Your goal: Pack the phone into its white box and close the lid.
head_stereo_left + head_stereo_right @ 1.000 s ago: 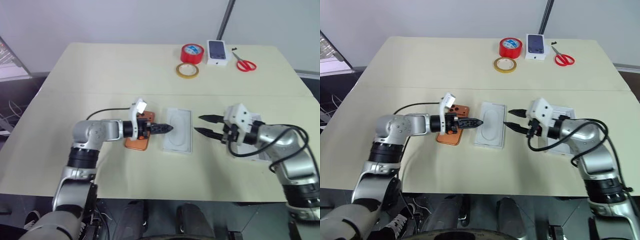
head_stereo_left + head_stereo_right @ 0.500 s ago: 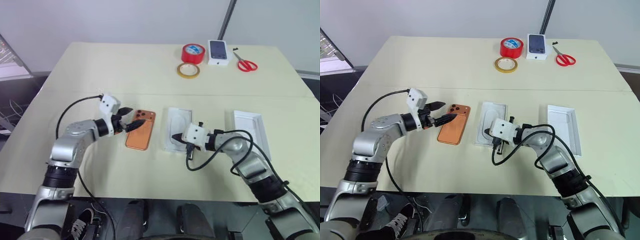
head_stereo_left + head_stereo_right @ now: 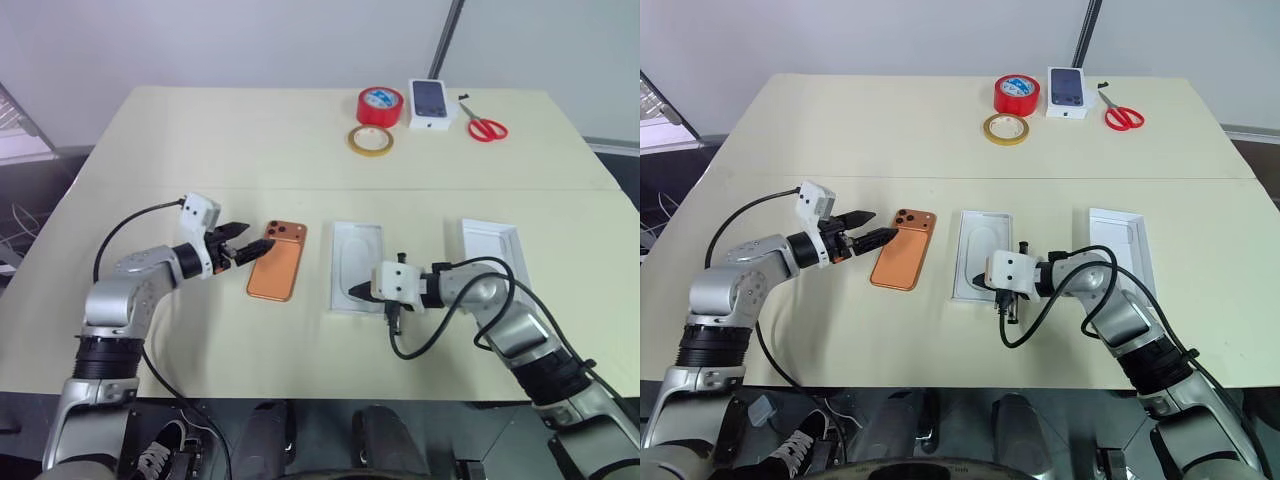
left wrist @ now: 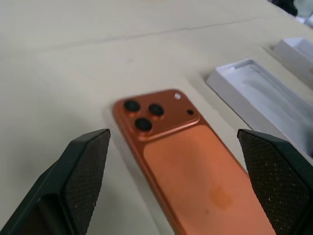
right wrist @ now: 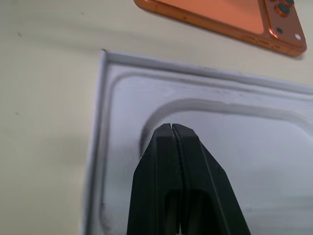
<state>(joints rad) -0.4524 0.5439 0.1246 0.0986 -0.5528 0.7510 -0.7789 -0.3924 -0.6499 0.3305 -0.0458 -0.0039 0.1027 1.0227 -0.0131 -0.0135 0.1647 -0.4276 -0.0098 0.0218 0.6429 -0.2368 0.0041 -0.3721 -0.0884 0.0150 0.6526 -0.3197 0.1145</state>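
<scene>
The copper-orange phone lies back up on the table, lens cluster at its far end. My left gripper hangs open just left of that far end, and the phone shows between its fingers. To the right of the phone lies a white insert with an oval recess. My right gripper is shut and empty, its tip over the near end of the insert. Whether it touches I cannot tell. The plain white lid lies further right. The white box is hidden; whether it sits under the insert I cannot tell.
At the far edge of the table sit a red tape roll, a yellow tape ring, a closed white box with a phone picture and red scissors. The right arm's black cable loops near the table's front edge.
My left gripper drew back to the left from above the phone. My right gripper swung left and down to the insert's near end, and its fingers went from open to shut.
</scene>
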